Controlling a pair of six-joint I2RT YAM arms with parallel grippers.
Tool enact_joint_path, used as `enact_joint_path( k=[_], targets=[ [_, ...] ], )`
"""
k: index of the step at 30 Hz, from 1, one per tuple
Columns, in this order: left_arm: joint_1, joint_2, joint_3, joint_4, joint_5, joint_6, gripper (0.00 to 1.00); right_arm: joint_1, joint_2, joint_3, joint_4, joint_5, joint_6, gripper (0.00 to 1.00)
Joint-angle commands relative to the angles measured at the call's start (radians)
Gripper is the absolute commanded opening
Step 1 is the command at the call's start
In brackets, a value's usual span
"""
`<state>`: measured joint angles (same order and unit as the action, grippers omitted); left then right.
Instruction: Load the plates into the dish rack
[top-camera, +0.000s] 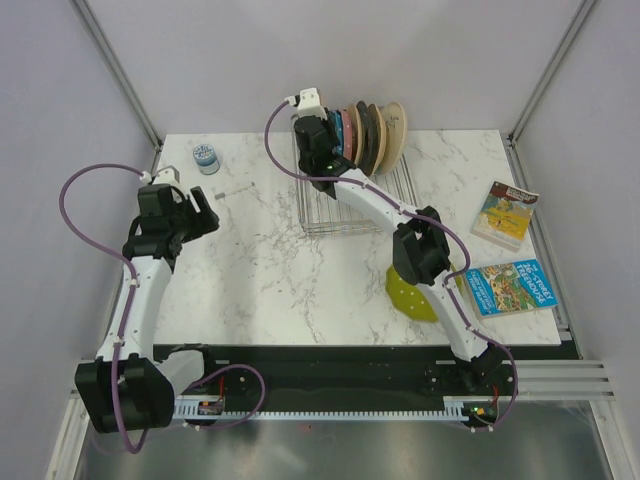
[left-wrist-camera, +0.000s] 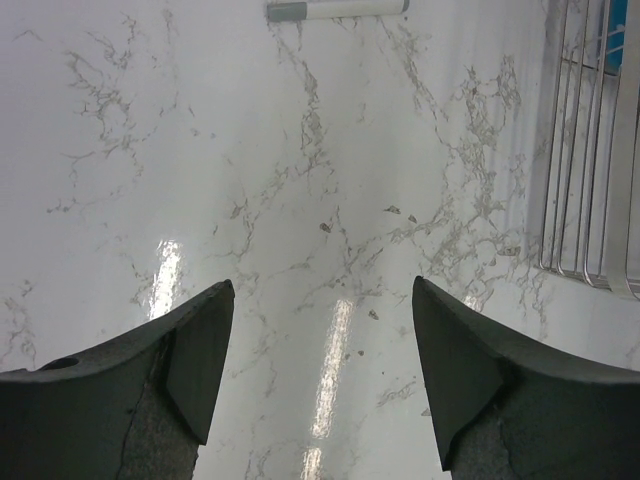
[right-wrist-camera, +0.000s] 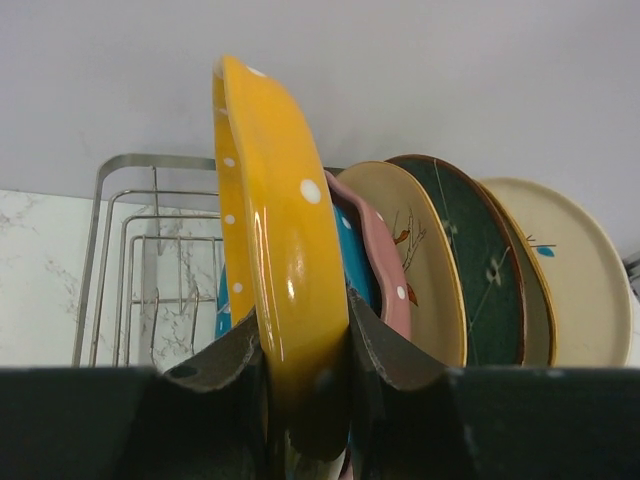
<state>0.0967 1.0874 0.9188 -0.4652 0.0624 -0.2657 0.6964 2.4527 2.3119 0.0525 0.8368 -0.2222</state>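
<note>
The right pincer (right-wrist-camera: 305, 318) is closed on the lower rim of the orange plate (right-wrist-camera: 278, 230), which stands upright between its 2 fingers at the dish rack (right-wrist-camera: 128, 170). Just to the right of this pincer stand the blue plate (right-wrist-camera: 357, 255) and the pink plate (right-wrist-camera: 388, 270). The lime green plate (top-camera: 411, 293) lies much nearer the robot's base, beside the arm's elbow. The left pincer (left-wrist-camera: 322, 300) is open above the table (left-wrist-camera: 300, 150).

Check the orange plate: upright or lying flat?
Upright: the orange plate stands on edge, its lower rim clamped in the right gripper, parallel to the blue plate beside it. Seated in the dish rack: cannot tell.
</note>
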Motion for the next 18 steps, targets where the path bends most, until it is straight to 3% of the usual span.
enact_joint_path(
  k=[1,17,18],
  targets=[
    [0.02,-0.003,-0.001,0.022,0.017,-0.026,0.79,-0.006,-0.024,0.05,0.098,-0.008,0.06,0.0],
    [0.057,-0.001,-0.005,0.019,0.06,-0.055,0.79,-0.005,0.029,0.034,0.044,-0.071,0.095,0.0],
    [0.06,-0.001,-0.005,0.019,0.063,-0.056,0.79,-0.005,0.029,0.026,0.043,-0.073,0.09,0.09]
  ],
)
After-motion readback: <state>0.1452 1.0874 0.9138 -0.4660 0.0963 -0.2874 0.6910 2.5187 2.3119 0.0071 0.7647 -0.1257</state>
